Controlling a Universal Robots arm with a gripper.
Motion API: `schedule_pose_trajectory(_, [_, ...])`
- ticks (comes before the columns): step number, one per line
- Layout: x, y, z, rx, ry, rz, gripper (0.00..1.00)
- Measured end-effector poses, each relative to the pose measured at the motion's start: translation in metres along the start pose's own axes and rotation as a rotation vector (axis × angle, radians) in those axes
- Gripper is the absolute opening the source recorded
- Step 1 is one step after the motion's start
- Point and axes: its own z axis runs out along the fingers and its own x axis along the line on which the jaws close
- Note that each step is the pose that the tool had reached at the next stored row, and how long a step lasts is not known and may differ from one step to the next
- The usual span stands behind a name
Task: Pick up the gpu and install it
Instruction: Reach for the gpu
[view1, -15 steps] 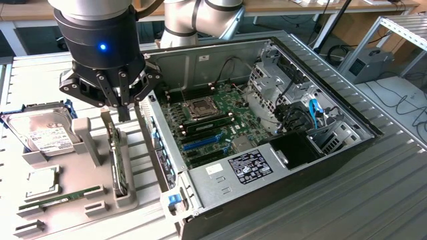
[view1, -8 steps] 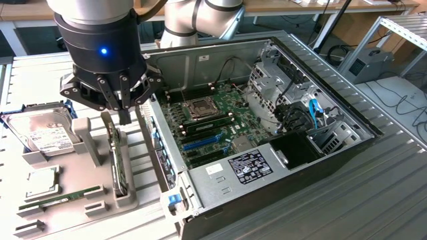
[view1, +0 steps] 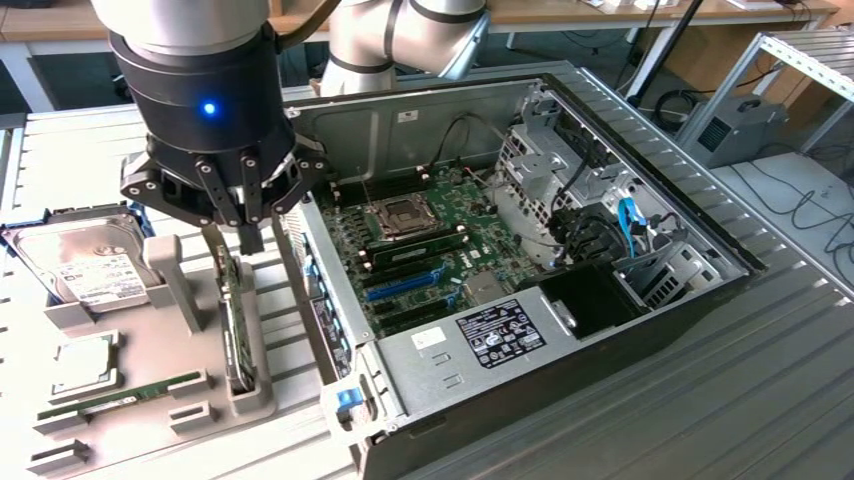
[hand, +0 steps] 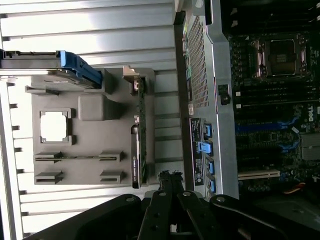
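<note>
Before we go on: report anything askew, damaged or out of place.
Nothing stands out. The gpu stands upright on edge in its slot of the grey holder, and the open computer case looks intact.

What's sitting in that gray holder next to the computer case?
The gray holder carries the gpu on edge, nearest the gripper, plus a hard drive, a CPU and a RAM stick. The gpu's lower edge is hidden in its slot.
</note>
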Motion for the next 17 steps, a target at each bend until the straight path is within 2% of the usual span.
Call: schedule_pose_trajectory(17, [-0.0006,-0.0081,0.0012,0.0025,-0.0002,0.000,0.11])
